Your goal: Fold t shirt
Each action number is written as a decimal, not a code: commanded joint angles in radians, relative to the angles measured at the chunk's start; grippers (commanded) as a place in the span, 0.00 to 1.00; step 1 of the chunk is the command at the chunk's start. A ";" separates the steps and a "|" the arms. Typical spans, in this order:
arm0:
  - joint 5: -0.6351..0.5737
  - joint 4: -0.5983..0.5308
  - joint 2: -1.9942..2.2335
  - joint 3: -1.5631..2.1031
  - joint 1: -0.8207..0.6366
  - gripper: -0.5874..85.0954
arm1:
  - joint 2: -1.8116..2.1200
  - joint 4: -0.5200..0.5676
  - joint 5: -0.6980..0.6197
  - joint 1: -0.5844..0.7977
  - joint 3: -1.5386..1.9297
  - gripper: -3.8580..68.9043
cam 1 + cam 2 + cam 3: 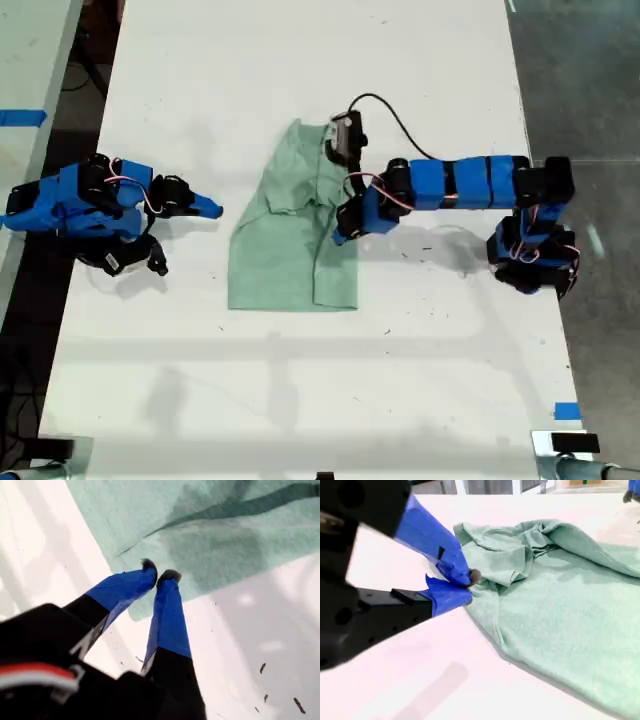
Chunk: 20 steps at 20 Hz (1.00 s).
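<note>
The pale mint-green t shirt (290, 230) lies on the white table (300, 380), flat at its near end and rumpled at its far end. My first gripper (338, 238) reaches in from the exterior view's right and sits at the shirt's edge. In the first wrist view the t shirt (225, 530) fills the far part, and my first gripper (160, 572) hovers shut just over its hem, with no cloth seen pinched. My second gripper (212, 210) rests at the exterior view's left, a short way from the shirt. In the second wrist view my second gripper (469, 584) is shut and empty beside the t shirt (560, 610).
A black cable (385, 108) loops from the first arm over the table behind the shirt. Blue tape marks sit at the exterior view's near right (566, 410) and far left (20, 117). Dark floor runs along both long table edges.
</note>
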<state>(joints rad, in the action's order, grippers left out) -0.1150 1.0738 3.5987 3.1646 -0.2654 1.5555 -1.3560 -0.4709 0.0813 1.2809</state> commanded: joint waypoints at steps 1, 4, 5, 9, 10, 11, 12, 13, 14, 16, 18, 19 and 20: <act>0.011 0.000 0.008 0.002 0.014 0.01 | 0.296 0.008 0.040 0.034 0.249 0.07; 0.011 0.002 0.008 0.002 0.012 0.01 | 0.699 0.219 0.089 0.086 0.833 0.07; 0.011 0.002 0.008 0.002 0.012 0.01 | 0.879 0.316 0.091 0.112 1.058 0.07; 0.008 0.006 0.008 -0.005 -0.008 0.01 | 1.609 0.218 0.121 0.146 1.557 0.07; 0.005 0.015 0.008 -0.014 -0.011 0.02 | 1.816 0.120 0.121 0.160 1.626 0.07; 0.000 0.025 0.008 -0.023 -0.021 0.01 | 1.965 0.026 0.124 0.190 1.715 0.07; -0.003 0.052 0.008 -0.052 -0.057 0.01 | 1.945 0.006 0.175 0.196 1.749 0.07; 0.005 0.060 0.008 -0.058 -0.058 0.01 | 1.953 0.046 0.187 0.169 1.782 0.07; 0.006 0.054 0.008 -0.051 -0.054 0.01 | 1.953 0.046 0.186 0.152 1.775 0.07; 0.011 0.044 0.008 -0.043 -0.052 0.01 | 1.953 0.028 0.201 0.161 1.778 0.07; 0.014 0.040 0.008 -0.038 -0.035 0.01 | 1.953 0.029 0.206 0.169 1.781 0.07; 0.014 0.040 0.008 -0.038 -0.031 0.01 | 1.953 0.029 0.212 0.169 1.782 0.07; 0.014 0.040 0.008 -0.038 -0.032 0.01 | 1.953 0.028 0.215 0.169 1.782 0.07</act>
<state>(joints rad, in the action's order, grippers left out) -0.1150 1.1259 3.5987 3.1539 -0.3037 3.4944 -1.3254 -0.2700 0.2454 3.0296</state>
